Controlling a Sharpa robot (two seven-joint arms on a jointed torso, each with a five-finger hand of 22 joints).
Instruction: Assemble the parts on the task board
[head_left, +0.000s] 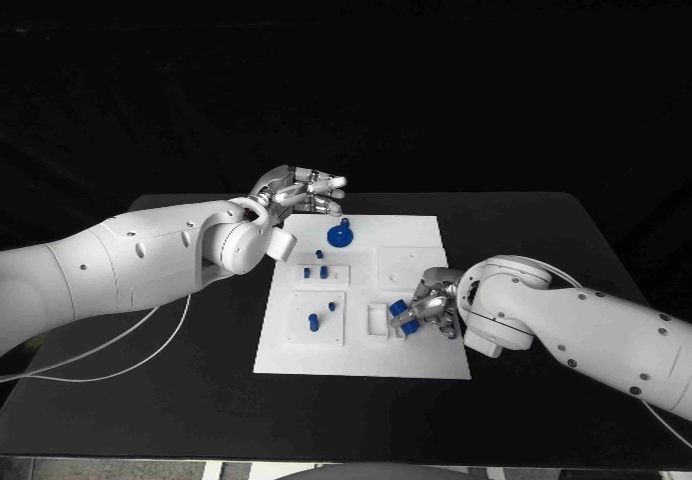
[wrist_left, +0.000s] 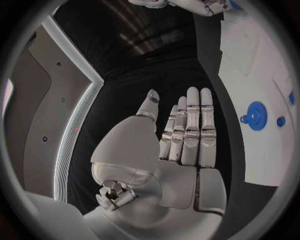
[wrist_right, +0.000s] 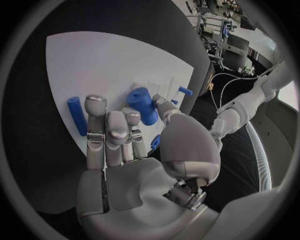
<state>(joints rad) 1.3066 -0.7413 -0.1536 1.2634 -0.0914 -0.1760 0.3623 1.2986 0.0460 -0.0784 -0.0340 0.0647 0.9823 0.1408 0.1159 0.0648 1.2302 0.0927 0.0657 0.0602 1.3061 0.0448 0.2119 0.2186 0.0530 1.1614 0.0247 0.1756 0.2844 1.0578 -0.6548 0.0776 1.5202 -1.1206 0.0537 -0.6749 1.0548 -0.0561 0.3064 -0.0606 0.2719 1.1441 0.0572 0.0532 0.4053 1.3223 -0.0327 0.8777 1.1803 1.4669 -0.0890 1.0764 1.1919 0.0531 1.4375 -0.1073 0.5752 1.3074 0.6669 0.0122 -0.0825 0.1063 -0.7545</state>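
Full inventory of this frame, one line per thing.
Table: one, black, under everything.
Task board: one, white, mid-table.
Round part: one, blue, far end of board beside left hand.
Small parts: several, blue, on board's left side.
Cylinder part: one, blue, held in right hand's fingers.
Rod part: one, blue, lying on board by right hand.
Cable: white, on table under left arm.
Left hand: silver, holding nothing.
Right hand: silver, over board's near right.

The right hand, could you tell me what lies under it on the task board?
Under the right hand a blue rod lies on the task board. The fingers grip a blue cylindrical part.
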